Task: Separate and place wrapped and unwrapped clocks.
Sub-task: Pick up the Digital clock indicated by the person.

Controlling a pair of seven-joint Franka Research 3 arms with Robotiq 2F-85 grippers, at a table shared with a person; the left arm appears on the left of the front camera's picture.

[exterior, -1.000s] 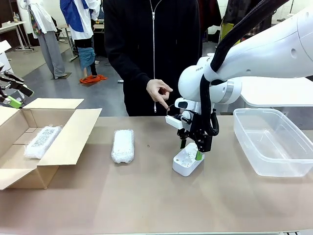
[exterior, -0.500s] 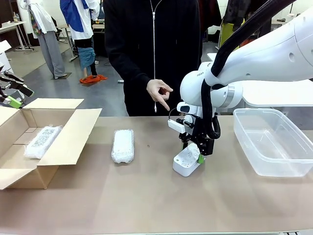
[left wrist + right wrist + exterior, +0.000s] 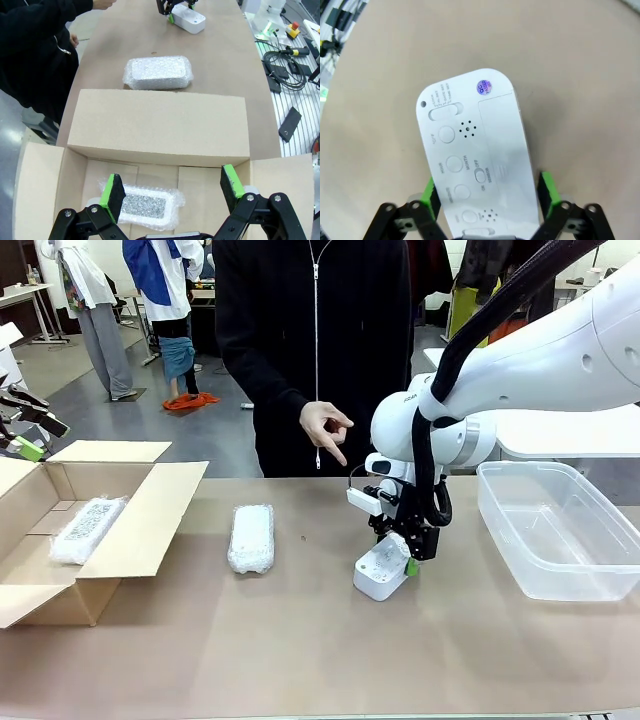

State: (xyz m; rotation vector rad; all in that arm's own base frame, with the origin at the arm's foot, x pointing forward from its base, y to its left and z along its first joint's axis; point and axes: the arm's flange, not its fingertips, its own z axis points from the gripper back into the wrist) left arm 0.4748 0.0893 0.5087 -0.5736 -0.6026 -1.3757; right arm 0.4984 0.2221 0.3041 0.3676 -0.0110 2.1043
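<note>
The unwrapped clock is bare white plastic with buttons on its back and rests on the table right of centre. My right gripper is down over its far end, a green pad on each long side, jaws still open with slim gaps. One wrapped clock lies on the table left of centre. Another wrapped clock lies inside the cardboard box. My left gripper hovers open above that box, holding nothing.
An empty clear plastic tub stands at the right of the table. A person in black stands at the far side, one hand pointing down near my right arm. The box's open flaps spread over the left end.
My right gripper has sunk lower around the unwrapped clock and its jaws have begun to narrow. The left arm, the wrapped clocks and the person's hand have stayed put.
</note>
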